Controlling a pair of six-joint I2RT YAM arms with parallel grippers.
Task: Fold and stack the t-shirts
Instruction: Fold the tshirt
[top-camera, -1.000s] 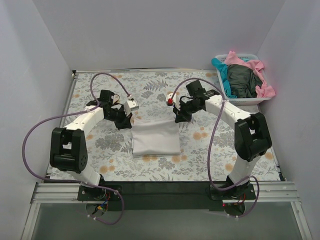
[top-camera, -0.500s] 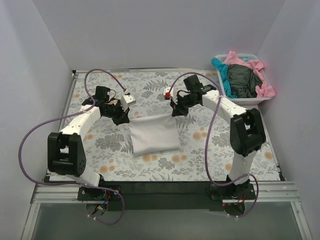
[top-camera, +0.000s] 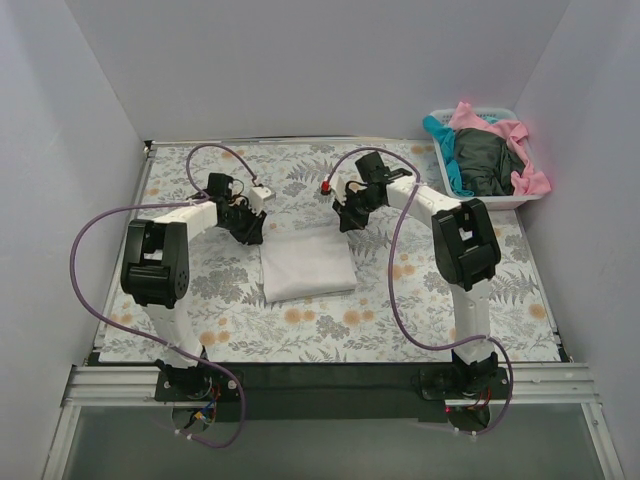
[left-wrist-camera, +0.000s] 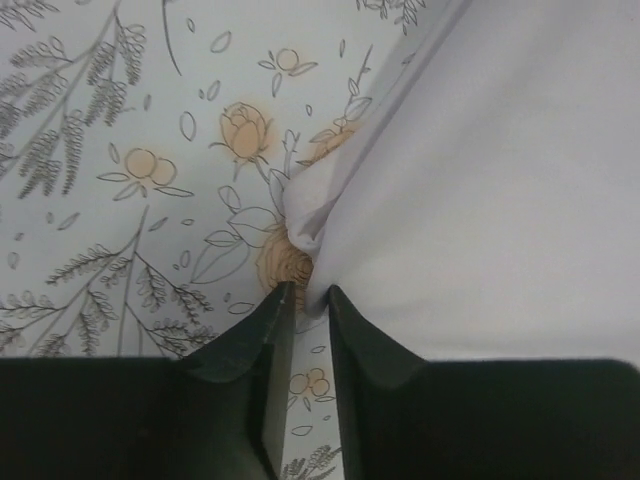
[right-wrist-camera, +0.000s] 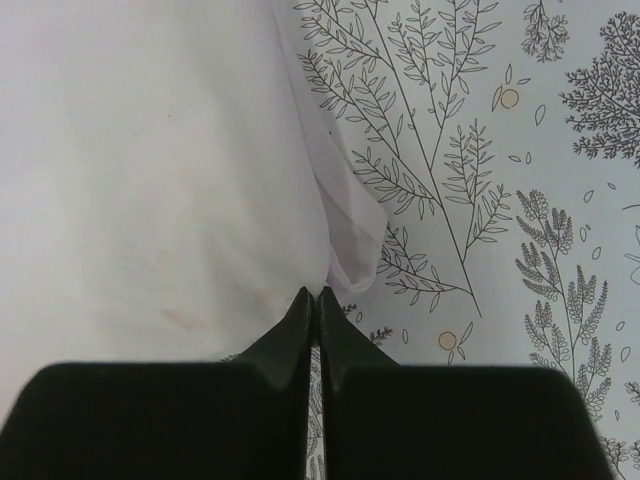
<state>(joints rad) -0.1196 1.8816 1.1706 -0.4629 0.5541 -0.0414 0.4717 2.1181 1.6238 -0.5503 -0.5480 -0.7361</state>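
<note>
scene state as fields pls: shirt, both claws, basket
white t-shirt: folded, lying on printed sheet, centre
left claw: narrow gap between tips, at the shirt's corner; grip unclear
right claw: shut, tips at the shirt's edge; pinch unclear
basket: far right corner; holds pink shirt, teal shirt, dark shirt, bunched
stack: one folded shirt only

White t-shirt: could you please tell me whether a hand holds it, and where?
The right hand, shut, pinches the white t-shirt at its far right corner. The left hand has the far left corner at its tips, but a grip cannot be confirmed.
</note>
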